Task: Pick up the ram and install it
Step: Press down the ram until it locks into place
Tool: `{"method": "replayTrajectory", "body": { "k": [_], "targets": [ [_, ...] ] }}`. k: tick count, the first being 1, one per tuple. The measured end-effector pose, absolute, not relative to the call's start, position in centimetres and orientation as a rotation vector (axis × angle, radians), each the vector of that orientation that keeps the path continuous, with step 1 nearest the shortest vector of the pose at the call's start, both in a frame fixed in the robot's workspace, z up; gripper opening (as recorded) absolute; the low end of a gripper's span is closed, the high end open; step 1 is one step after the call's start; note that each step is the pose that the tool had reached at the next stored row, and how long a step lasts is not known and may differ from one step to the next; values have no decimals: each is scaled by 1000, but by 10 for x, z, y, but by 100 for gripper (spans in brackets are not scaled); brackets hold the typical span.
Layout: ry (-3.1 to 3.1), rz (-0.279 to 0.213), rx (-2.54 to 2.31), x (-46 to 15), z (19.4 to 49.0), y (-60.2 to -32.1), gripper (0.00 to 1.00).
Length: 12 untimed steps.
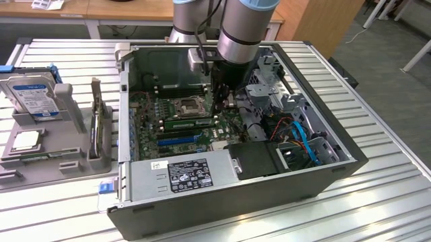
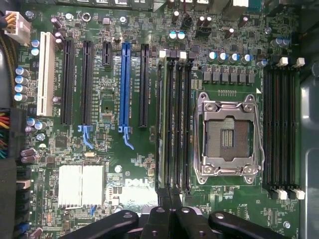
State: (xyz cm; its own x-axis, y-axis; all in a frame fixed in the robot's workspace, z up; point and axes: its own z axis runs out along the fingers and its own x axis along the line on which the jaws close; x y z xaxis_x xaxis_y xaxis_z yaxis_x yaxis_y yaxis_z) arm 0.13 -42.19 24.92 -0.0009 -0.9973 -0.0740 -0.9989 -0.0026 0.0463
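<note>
- Exterior view: the black gripper [image 1: 225, 103] hangs inside the open grey computer case [image 1: 336, 166], over the green motherboard [image 1: 151, 118].
- Wrist view: its fingers are closed together just above the bank of black memory slots, where the long thin green ram stick [image 2: 161, 124] stands on edge in the outermost slot.
- "DELL" is printed in white on the motherboard near the fingers.
- A silver, blue-labelled hard drive [image 1: 30, 96] stands in a grey holder on the exterior view's left.

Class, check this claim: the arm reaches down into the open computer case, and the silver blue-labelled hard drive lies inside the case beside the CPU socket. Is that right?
Not quite. The hard drive stands in a grey holder on the table, outside the computer case, as the exterior view shows. The arm does reach into the case.
</note>
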Motion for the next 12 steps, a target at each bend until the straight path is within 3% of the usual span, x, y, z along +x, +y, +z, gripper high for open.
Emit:
{"method": "replayTrajectory", "body": {
  "k": [12],
  "targets": [
    [2205,132,-2206,-17,249,-422,10]
  ]
}}
